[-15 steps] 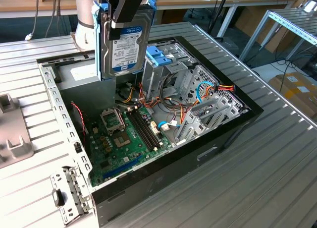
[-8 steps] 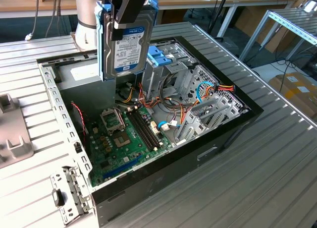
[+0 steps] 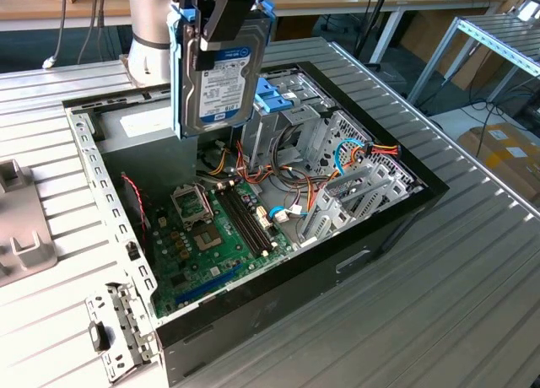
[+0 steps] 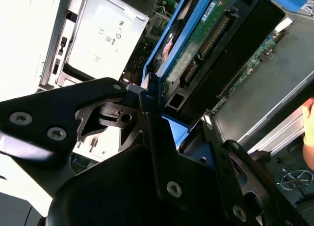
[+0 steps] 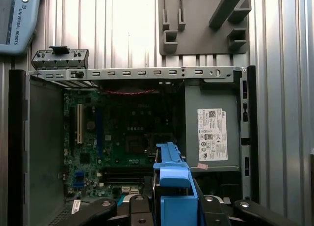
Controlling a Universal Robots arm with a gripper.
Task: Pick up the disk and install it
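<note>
The disk (image 3: 221, 84), a grey-metal hard drive with a white and blue label and light-blue side rails, hangs upright above the back of the open computer case (image 3: 396, 211). My gripper (image 3: 215, 21) is shut on its upper end, black fingers across the face. In the second wrist view the disk's green circuit-board underside (image 4: 206, 34) and a blue rail run away from a black finger (image 4: 152, 137). In the first wrist view the disk's blue rail edge (image 5: 171, 186) sits over the case interior.
Inside the case lie the green motherboard (image 3: 211, 228), a metal drive cage with a blue tab piece (image 3: 274, 97), loose cables and the grey power-supply box (image 5: 211, 132). A grey fixture (image 3: 21, 228) sits on the slatted table. A person's hand (image 4: 309, 132) shows beside the case.
</note>
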